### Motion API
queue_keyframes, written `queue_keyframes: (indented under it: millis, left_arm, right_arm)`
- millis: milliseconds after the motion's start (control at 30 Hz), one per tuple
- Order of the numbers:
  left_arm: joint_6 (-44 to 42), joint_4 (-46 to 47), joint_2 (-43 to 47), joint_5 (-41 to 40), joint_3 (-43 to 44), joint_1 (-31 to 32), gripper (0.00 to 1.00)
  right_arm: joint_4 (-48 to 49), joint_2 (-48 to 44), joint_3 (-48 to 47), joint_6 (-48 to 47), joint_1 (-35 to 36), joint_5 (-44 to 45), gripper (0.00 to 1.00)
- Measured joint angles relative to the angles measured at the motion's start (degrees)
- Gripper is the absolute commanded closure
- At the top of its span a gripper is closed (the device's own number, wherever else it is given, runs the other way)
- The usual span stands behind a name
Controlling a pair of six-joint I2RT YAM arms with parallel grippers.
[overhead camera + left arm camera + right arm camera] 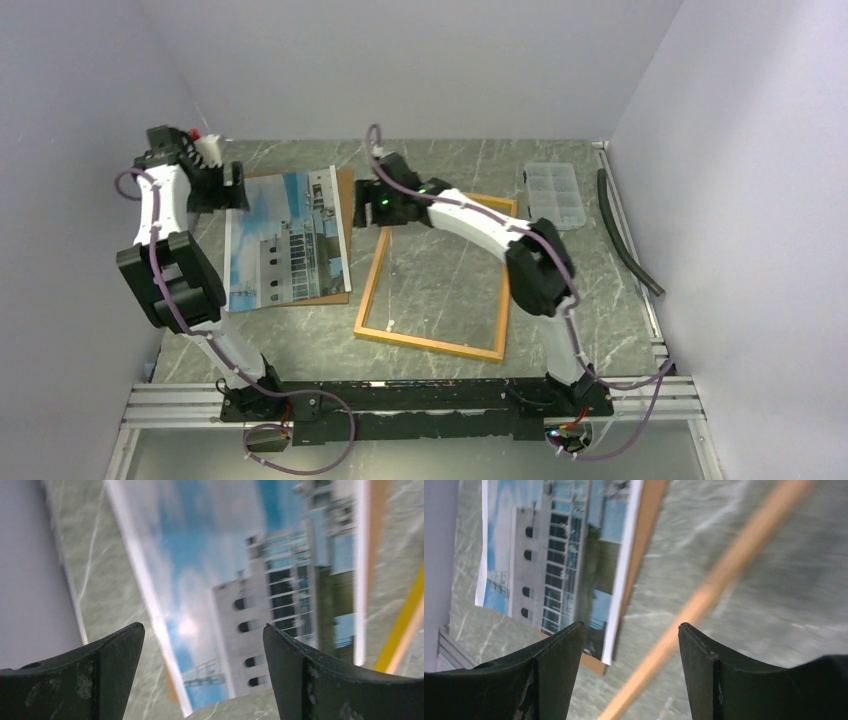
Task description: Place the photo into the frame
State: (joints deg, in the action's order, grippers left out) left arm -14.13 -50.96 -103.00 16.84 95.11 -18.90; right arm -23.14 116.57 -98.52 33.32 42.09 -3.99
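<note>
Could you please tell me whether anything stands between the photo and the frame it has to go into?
Nothing visible lies on the strip of table between the photo and the frame. However, the right gripper, fingers open, hangs over the frame's far left corner and may need to clear off.

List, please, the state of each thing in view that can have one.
photo, face up on the backing board, outside the frame
backing board, flat on the table under the photo
frame, flat on the table, empty
left gripper, open above the photo
right gripper, open, holding nothing
</note>
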Motion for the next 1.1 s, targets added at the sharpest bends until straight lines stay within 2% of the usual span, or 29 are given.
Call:
queue_keyframes:
  millis: [133, 300, 467, 700, 1100]
  left_arm:
    - [-2.2, -0.1, -1.0, -1.6, -5.5, -7.7, 0.11]
    - [-4.2, -0.3, -2.6, -1.8, -13.0, -11.5, 0.21]
    - [-5.5, 1.0, -2.8, -1.4, -17.5, -11.7, 0.3]
    - [-6.2, 3.7, -4.1, 0.3, -21.7, -11.7, 0.41]
    - [-6.9, 6.2, -4.1, 0.4, -23.5, -12.3, 0.53]
  right_arm:
    - [-2.8, 10.9, -10.9, 0.2, 5.8, -2.2, 0.27]
    - [-6.8, 17.4, -16.5, 0.4, 9.0, -4.2, 0.27]
    - [-9.7, 18.3, -16.6, 0.8, 9.2, -4.9, 0.28]
    - [-8.9, 18.3, -12.3, 2.1, 9.4, -7.4, 0.3]
    - [-3.3, 18.4, -9.5, 6.9, 9.4, -16.7, 0.33]
